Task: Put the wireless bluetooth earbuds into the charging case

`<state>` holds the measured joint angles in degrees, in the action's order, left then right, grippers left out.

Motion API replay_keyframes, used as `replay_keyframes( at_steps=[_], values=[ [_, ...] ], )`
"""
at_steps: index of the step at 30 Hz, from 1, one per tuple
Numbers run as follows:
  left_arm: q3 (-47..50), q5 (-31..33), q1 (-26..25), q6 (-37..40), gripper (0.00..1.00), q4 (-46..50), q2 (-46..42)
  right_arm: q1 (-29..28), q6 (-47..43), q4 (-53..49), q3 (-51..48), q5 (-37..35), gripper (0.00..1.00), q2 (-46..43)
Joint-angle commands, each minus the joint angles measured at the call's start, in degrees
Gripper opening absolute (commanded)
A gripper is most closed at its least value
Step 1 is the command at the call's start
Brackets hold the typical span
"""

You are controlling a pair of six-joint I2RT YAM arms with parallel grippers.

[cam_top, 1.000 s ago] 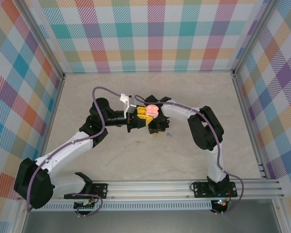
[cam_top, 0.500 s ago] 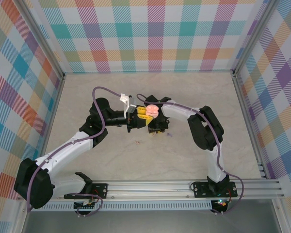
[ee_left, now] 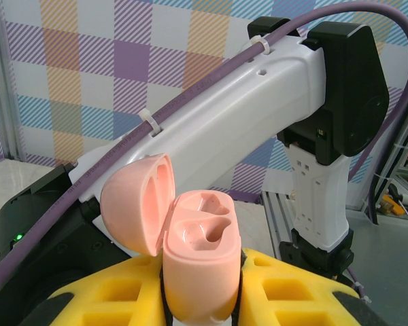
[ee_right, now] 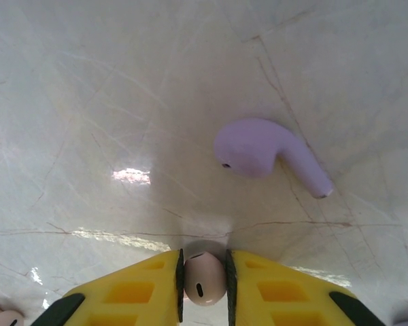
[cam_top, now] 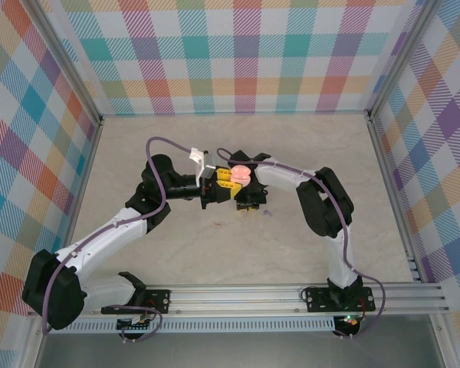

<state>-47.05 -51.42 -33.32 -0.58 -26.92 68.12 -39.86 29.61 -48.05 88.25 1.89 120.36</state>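
Observation:
My left gripper (ee_left: 200, 309) is shut on the pale pink charging case (ee_left: 200, 272) and holds it upright above the table. Its lid (ee_left: 136, 204) is swung open to the left and both sockets are empty. In the top view the charging case (cam_top: 240, 175) sits between the two wrists. My right gripper (ee_right: 204, 282) is down at the table surface, shut on a pale pink earbud (ee_right: 204, 277) between its yellow fingers (ee_right: 279, 292). A lilac earbud (ee_right: 265, 153) lies loose on the table just ahead of it.
The right arm (ee_left: 258, 122) passes close behind the held case. Another small pink piece (ee_right: 1, 317) lies at the lower left of the right wrist view, and a tiny bit (cam_top: 217, 225) lies on the table (cam_top: 176, 146) left of the grippers. Checked walls enclose the table.
The right gripper's jaws have drawn in onto the pale pink earbud. Neither arm has visibly shifted in the top view.

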Motion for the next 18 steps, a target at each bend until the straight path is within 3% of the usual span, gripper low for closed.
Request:
replay_keyframes(
  at_steps=[1,11,18],
  values=[
    [0.05,-0.81,-0.71,0.85,0.25,-0.74,-0.63,-0.53,-6.78,-2.09,2.07,-0.49,0.24,2.16],
    [-0.08,-0.68,-0.85,0.94,0.25,-0.63,-0.52,-0.79,-20.47,-4.0,4.08,3.17,0.26,2.32],
    [-0.13,-0.7,-0.82,1.09,0.25,-0.55,-0.44,-0.75,-9.09,-5.28,4.42,2.54,0.4,2.0]
  ],
)
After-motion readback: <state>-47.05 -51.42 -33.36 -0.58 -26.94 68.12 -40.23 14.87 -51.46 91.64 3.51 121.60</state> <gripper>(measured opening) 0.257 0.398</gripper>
